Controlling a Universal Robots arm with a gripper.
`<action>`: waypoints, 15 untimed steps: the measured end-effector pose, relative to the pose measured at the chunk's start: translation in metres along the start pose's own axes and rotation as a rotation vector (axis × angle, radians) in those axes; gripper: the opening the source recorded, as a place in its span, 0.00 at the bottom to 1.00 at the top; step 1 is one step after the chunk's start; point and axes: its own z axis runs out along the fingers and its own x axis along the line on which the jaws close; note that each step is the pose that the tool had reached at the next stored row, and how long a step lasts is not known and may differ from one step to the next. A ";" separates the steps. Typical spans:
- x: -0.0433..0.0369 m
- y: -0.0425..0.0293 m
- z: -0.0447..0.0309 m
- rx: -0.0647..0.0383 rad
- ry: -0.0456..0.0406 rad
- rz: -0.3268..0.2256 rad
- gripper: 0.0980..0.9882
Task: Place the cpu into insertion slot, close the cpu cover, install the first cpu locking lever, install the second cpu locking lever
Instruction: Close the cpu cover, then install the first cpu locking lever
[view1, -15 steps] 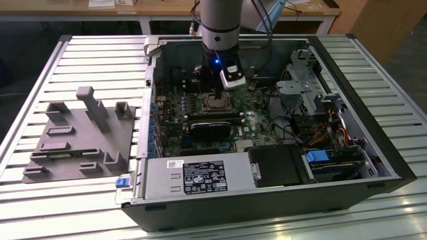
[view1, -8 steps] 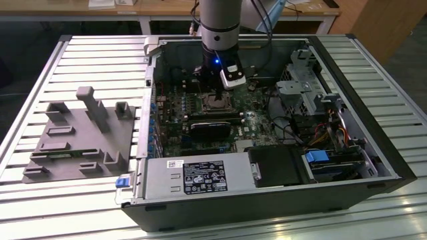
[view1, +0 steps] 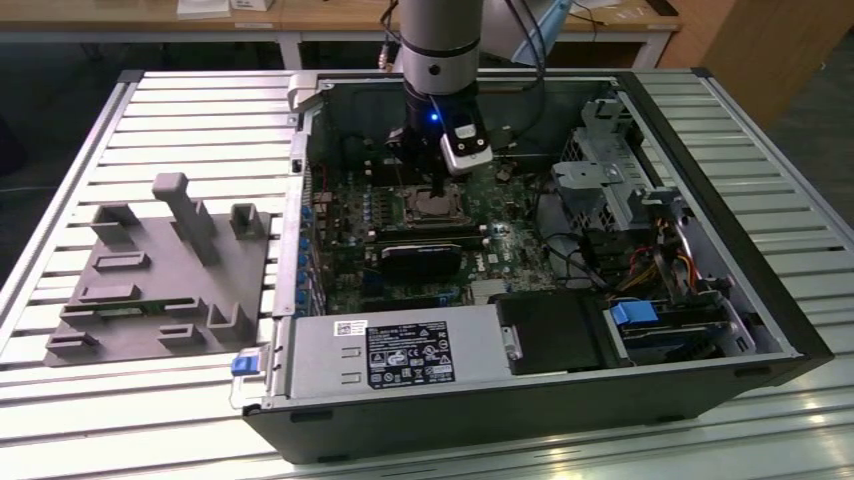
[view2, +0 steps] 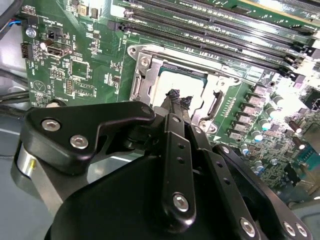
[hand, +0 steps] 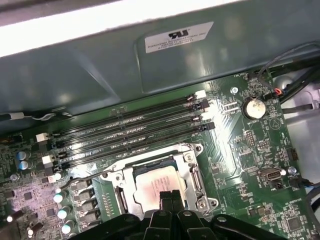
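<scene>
The cpu (hand: 156, 184) shows its pale silver face inside the insertion slot (view1: 430, 207) on the green motherboard. The cpu cover (hand: 192, 175), a silver frame with a cut-out centre, lies flat around the chip. A thin wire lever (hand: 85, 175) sticks out from one side of the socket. My gripper (hand: 170, 196) hangs right over the chip's near edge, shut, with its black fingertips (view2: 175, 95) pressed together and nothing between them. In the exterior view the gripper (view1: 434, 190) stands upright just above the socket inside the open computer case. Whether the tips touch the chip, I cannot tell.
Long black memory slots (hand: 130, 131) run beside the socket, and a coin battery (hand: 254, 107) sits further off. A black block (view1: 416, 262), the power supply (view1: 387, 355) and a drive cage (view1: 614, 175) crowd the case. A grey fixture (view1: 160, 270) lies at the exterior view's left.
</scene>
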 end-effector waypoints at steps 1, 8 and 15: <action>-0.0001 0.0001 -0.0011 0.000 0.0000 0.000 0.00; -0.0002 0.0002 -0.0025 0.000 -0.0006 0.000 0.00; -0.0002 0.0002 -0.0025 0.000 -0.0010 0.000 0.00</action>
